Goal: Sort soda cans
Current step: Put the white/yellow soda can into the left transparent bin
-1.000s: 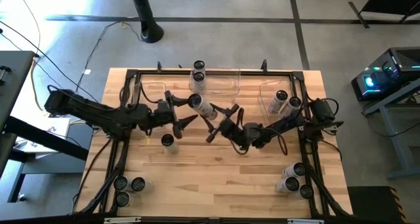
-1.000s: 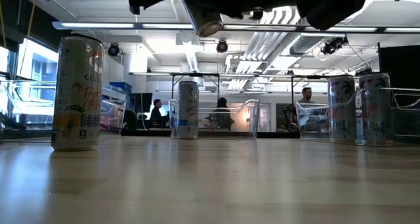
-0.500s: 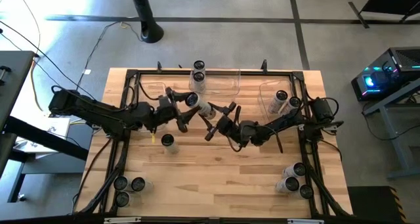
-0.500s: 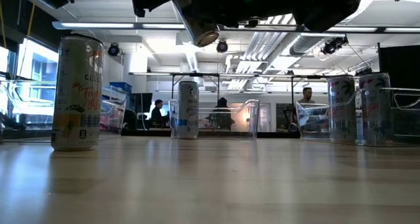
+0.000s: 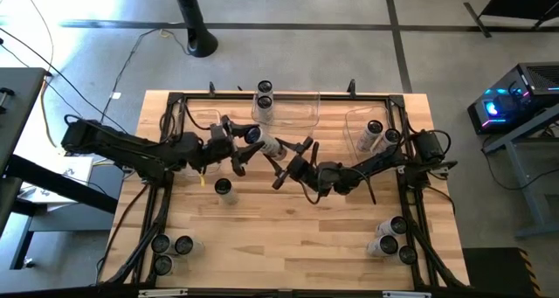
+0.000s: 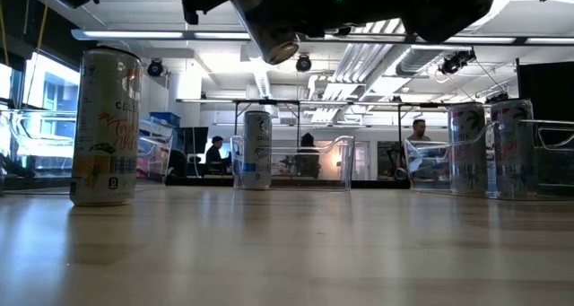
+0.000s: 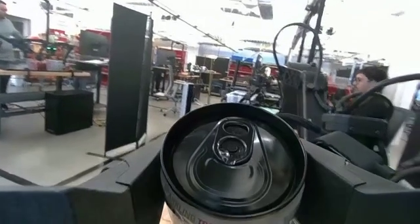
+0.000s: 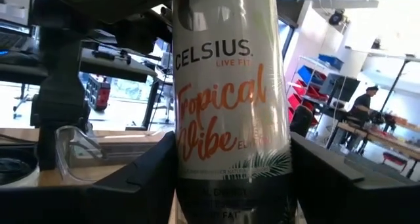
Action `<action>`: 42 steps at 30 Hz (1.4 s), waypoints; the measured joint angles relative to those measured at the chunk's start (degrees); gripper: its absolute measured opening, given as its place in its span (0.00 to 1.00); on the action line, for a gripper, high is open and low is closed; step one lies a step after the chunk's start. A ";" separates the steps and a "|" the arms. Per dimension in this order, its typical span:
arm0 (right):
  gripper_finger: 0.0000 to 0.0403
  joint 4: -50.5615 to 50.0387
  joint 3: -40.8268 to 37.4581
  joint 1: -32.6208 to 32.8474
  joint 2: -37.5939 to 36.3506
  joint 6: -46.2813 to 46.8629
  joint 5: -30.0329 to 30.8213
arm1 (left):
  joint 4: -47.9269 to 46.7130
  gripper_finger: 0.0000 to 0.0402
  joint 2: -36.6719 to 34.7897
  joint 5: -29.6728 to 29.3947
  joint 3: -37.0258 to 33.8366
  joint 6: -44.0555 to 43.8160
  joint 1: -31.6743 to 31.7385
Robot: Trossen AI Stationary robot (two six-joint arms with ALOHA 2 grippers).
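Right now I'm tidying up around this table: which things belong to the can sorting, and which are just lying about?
Job: raised can between left gripper and right gripper, mid-table; lone can standing; corner cans; binned cans; clear bins.
Lying about: black stand, computer, cables, all on the floor.

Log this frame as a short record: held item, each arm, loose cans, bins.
held item: Celsius Tropical Vibe can, lifted off the table, tilted
left gripper: jaws closed on that can's top end
right gripper: at the same can's other end, can between its jaws
loose cans: one upright can mid-table; three cans near left; three cans near right
bins: far centre bin holds two cans; far right bin holds two cans
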 joint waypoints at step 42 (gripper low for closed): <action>0.80 1.09 -3.75 15.01 0.00 -9.16 20.04 | -81.86 0.62 -43.40 -2.70 -2.82 -10.80 1.14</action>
